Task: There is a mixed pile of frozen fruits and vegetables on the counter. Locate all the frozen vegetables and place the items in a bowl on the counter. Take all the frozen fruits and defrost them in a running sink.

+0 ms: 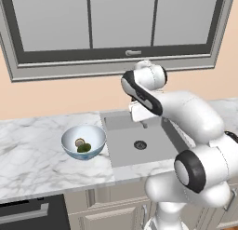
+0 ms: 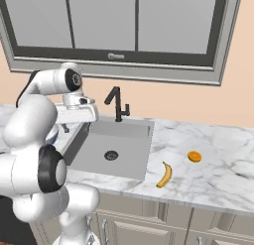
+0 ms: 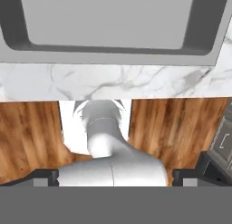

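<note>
A white marble worktop [image 2: 218, 164] runs under a wide window, with a grey sink [image 2: 119, 150] set into it and a black faucet [image 2: 117, 104] at the sink's back edge.

The robot's claw [image 3: 116, 175] hangs high above the sink's middle part, pointing downward. Its 2 dark fingertips [image 3: 45, 175] stand at the far left and right of the hand view, spread about as wide as they go, with nothing between them. In the base views the hand appears as a white block [image 2: 77, 112] at the end of the arm.

Left of the sink, and lower than the claw, a pale blue bowl [image 1: 83, 141] sits on the worktop. Inside it lie 2 items touching each other: a dark green vegetable [image 1: 84, 148] and a mushroom [image 1: 79, 142] with a brown cap.

Well to the right of the claw, beyond the sink, 2 fruits lie on the worktop. A yellow banana [image 2: 165, 174] lies just beside the sink's right front corner, its long axis running from near the front edge back and slightly rightward, curve bulging right. A small orange fruit [image 2: 194, 156] rests flat behind and right of the banana, near it but not touching.
</note>
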Available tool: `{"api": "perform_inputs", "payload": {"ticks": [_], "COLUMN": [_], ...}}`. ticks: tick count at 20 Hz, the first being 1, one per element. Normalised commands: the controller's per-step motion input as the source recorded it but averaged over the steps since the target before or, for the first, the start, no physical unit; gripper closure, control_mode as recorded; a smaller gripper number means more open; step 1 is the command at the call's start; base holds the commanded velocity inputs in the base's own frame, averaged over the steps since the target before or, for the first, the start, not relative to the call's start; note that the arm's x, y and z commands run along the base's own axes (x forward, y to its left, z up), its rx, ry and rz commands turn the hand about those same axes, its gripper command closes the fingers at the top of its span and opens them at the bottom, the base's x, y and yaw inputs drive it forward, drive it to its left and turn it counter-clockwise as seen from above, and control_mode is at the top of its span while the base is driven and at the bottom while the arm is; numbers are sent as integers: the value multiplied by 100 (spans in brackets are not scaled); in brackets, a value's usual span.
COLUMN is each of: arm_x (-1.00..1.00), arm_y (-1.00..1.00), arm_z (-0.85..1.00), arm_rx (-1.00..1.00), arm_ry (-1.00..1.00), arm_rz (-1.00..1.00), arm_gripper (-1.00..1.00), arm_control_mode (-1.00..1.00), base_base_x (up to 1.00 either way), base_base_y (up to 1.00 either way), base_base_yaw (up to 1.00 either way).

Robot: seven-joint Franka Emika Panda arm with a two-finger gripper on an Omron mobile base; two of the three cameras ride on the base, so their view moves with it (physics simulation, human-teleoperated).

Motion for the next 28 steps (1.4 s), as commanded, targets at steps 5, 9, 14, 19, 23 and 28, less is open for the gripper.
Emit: {"api": "perform_inputs", "payload": {"ticks": [5, 9, 14, 19, 23, 28], "arm_x": [-16, -23, -41, -8, 0, 33], "arm_y": [-100, -100, -100, -100, -100, -71], "arm_z": [-31, -29, -29, 2, 0, -14], "arm_rx": [1, 0, 2, 19, 28, 26], "arm_ry": [0, 0, -2, -10, -6, -7], "arm_rz": [1, 0, 0, 17, 31, 21], "arm_gripper": [-100, -100, -100, -100, -100, -100], "arm_control_mode": [-100, -100, -100, -100, -100, -100], "base_base_x": [0, 0, 0, 0, 0, 0], "base_base_y": [0, 0, 0, 0, 0, 0], "base_base_yaw": [0, 0, 0, 0, 0, 0]}}
